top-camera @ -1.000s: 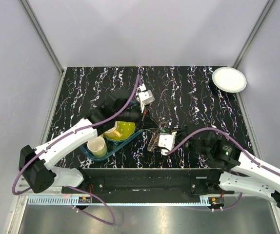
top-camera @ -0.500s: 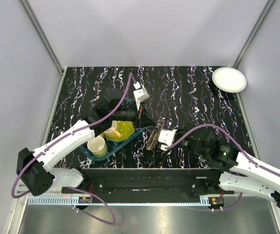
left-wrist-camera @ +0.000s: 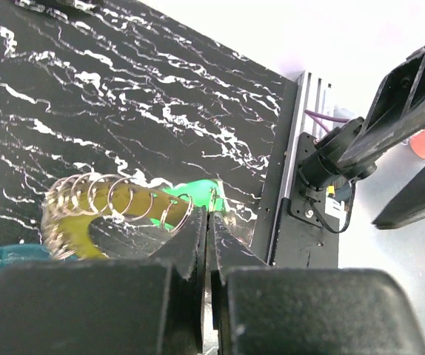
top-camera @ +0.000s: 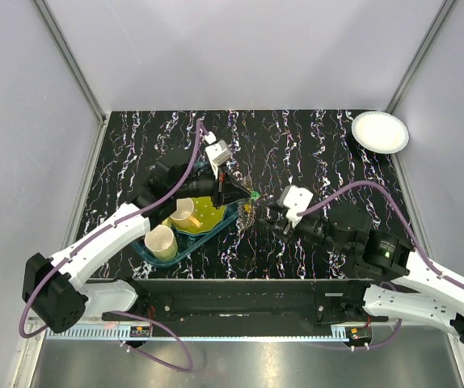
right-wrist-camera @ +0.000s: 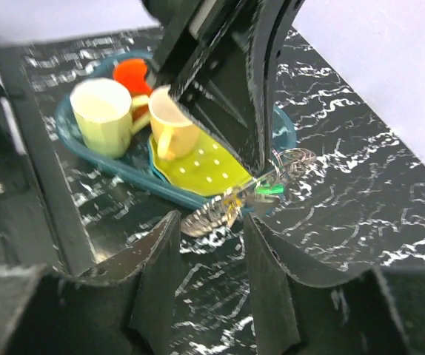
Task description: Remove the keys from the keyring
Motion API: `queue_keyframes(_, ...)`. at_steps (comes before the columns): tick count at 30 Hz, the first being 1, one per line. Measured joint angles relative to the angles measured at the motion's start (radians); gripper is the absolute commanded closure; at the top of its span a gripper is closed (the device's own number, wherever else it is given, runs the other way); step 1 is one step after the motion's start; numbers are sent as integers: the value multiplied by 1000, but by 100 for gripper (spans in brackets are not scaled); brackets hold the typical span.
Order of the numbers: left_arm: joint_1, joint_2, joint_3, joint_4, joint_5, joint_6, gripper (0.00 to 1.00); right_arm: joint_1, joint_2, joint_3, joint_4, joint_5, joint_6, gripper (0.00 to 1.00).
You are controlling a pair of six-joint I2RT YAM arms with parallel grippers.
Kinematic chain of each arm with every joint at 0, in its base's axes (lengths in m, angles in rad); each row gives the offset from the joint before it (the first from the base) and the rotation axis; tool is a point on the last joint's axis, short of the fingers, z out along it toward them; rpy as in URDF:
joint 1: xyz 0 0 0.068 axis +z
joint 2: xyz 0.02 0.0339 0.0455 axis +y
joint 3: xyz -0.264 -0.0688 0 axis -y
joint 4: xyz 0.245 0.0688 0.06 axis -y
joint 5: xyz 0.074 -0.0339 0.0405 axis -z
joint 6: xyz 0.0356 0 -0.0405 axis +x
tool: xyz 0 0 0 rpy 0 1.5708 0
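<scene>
The keyring [right-wrist-camera: 214,212], a floppy mottled brown-and-silver loop of coiled rings, hangs above the table from my left gripper [top-camera: 235,196]. That gripper is shut on its upper end [left-wrist-camera: 209,214]. A green-headed key [right-wrist-camera: 270,189] sits on the keyring [left-wrist-camera: 112,201] just under the left fingertips [right-wrist-camera: 251,118]. In the top view the green key [top-camera: 254,195] shows beside the tray. My right gripper [right-wrist-camera: 211,222] is open just short of the dangling loop, which touches neither finger. From above, the right gripper [top-camera: 271,212] is right of the keyring [top-camera: 247,209].
A teal tray [top-camera: 217,229] holds two pale yellow cups [top-camera: 161,242] [top-camera: 186,213], a yellow dotted plate [right-wrist-camera: 214,164] and a red object [right-wrist-camera: 132,72]. A white plate [top-camera: 380,132] lies at the back right corner. The black base rail [top-camera: 240,299] runs along the near edge.
My right gripper has opened, let go of the keyring and risen a little. The left arm has carried the keyring up and toward the tray.
</scene>
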State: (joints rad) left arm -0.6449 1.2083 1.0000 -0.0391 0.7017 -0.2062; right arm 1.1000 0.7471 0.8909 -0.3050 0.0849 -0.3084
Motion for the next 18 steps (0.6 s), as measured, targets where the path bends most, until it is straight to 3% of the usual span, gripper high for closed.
queue_keyframes(6, -2, -45, -42, 109, 57, -2, 100, 0, 69, 94, 17, 58, 191, 50)
queue_keyframes(12, -16, -84, -74, 167, 124, 16, 100, -8, 96, 102, 21, 98, 236, 56)
queue_keyframes(18, -25, -124, -94, 198, 145, 53, 100, -177, 97, 172, 14, -50, 309, 55)
